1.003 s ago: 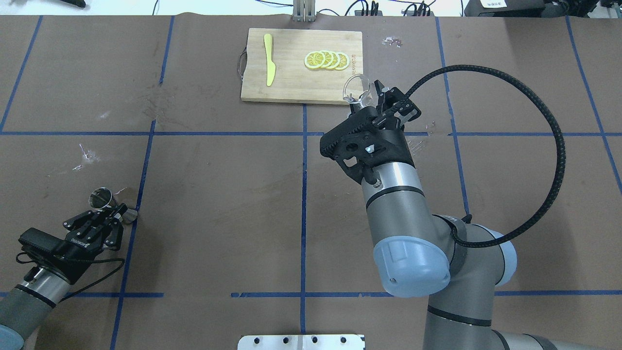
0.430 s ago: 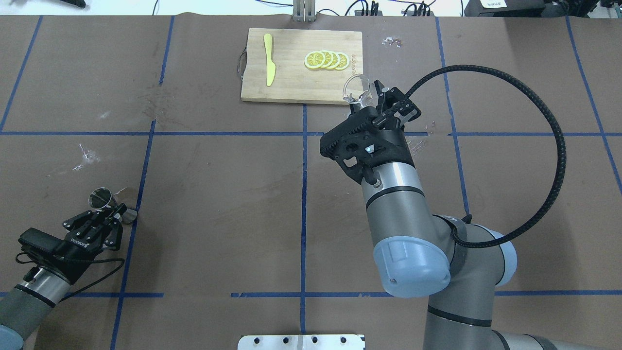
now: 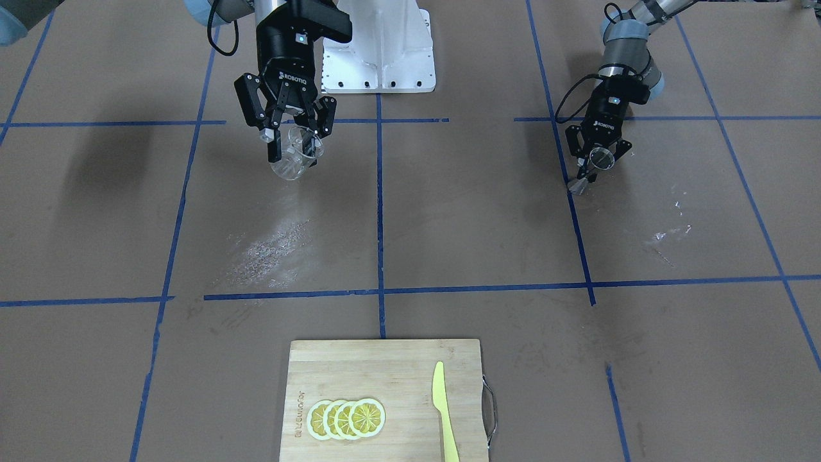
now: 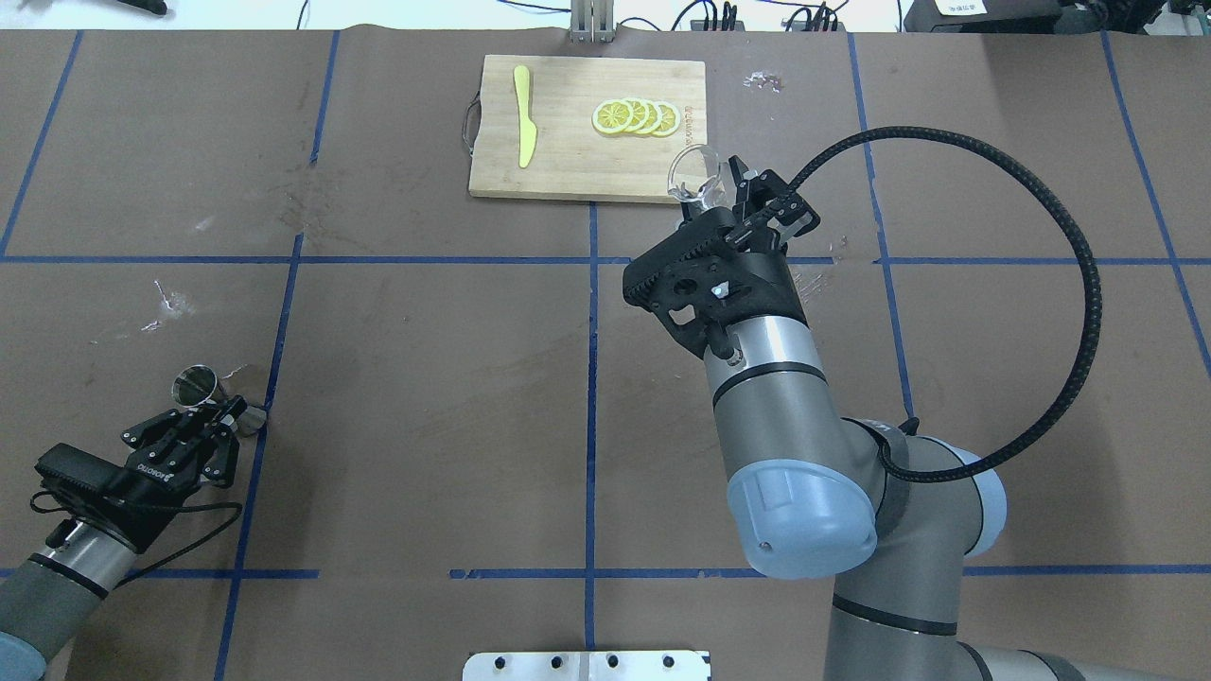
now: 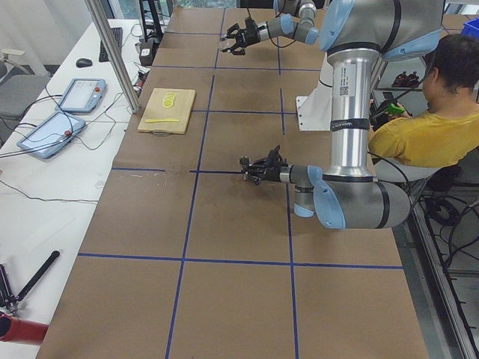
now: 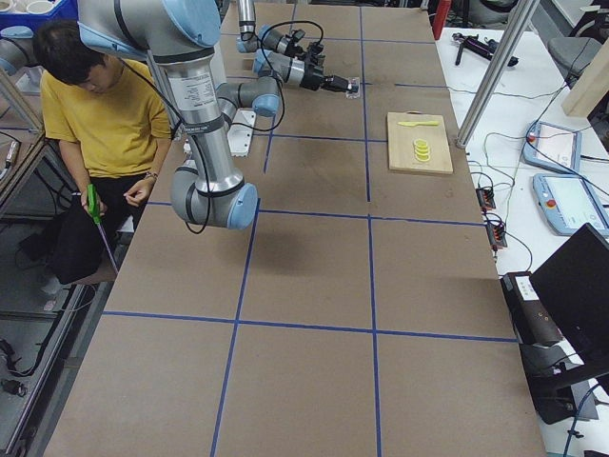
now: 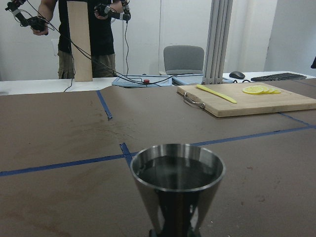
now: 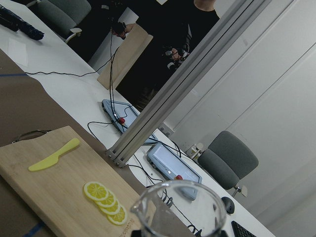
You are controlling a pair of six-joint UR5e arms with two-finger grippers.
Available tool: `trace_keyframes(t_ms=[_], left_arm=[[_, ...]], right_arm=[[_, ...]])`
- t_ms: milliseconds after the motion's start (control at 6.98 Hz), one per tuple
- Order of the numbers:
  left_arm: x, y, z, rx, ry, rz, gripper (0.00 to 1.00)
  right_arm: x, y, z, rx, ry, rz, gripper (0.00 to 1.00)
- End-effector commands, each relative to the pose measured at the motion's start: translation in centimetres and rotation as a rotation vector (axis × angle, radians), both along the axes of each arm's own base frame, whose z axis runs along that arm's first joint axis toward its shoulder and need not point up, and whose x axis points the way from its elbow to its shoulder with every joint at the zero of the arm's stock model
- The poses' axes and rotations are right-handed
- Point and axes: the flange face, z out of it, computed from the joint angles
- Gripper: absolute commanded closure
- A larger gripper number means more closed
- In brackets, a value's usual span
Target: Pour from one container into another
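Note:
The clear glass tumbler (image 4: 693,176) hangs tilted in the air near the cutting board's corner, and my right gripper (image 4: 727,189) is shut on it. The front view shows the same tumbler (image 3: 294,156) well above the table under that gripper (image 3: 293,138). Its rim (image 8: 180,207) fills the bottom of the right wrist view. The steel jigger (image 4: 195,386) stands at the near left with its foot on the table. My left gripper (image 4: 230,412) is shut on its narrow waist. The jigger (image 7: 176,181) is upright and close in the left wrist view, its cup dark inside.
A wooden cutting board (image 4: 568,165) lies at the far middle with a yellow knife (image 4: 523,115) and lemon slices (image 4: 636,116) on it. Blue tape lines cross the brown table. A person in yellow (image 5: 426,127) sits behind the robot base.

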Motion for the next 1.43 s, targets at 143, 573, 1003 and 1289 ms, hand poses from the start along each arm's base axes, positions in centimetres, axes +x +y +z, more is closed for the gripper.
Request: trace_keyframes(t_ms=[143, 573, 1003, 1289], left_arm=[[0.0, 0.0, -0.03, 0.0, 0.001, 0.0, 0.76], [0.01, 0.0, 0.3, 0.0, -0.008, 0.0, 0.61], [-0.01, 0.0, 0.03, 0.001, -0.001, 0.0, 0.18], [-0.48, -0.18, -0.6, 0.001, 0.022, -0.041, 0.0]], right_arm=[[-0.04, -0.01, 0.04, 0.0, 0.001, 0.0, 1.0], [-0.05, -0.01, 0.04, 0.0, 0.001, 0.0, 1.0], [0.01, 0.0, -0.01, 0.0, 0.0, 0.0, 1.0], [0.01, 0.0, -0.01, 0.0, 0.0, 0.0, 1.0]])
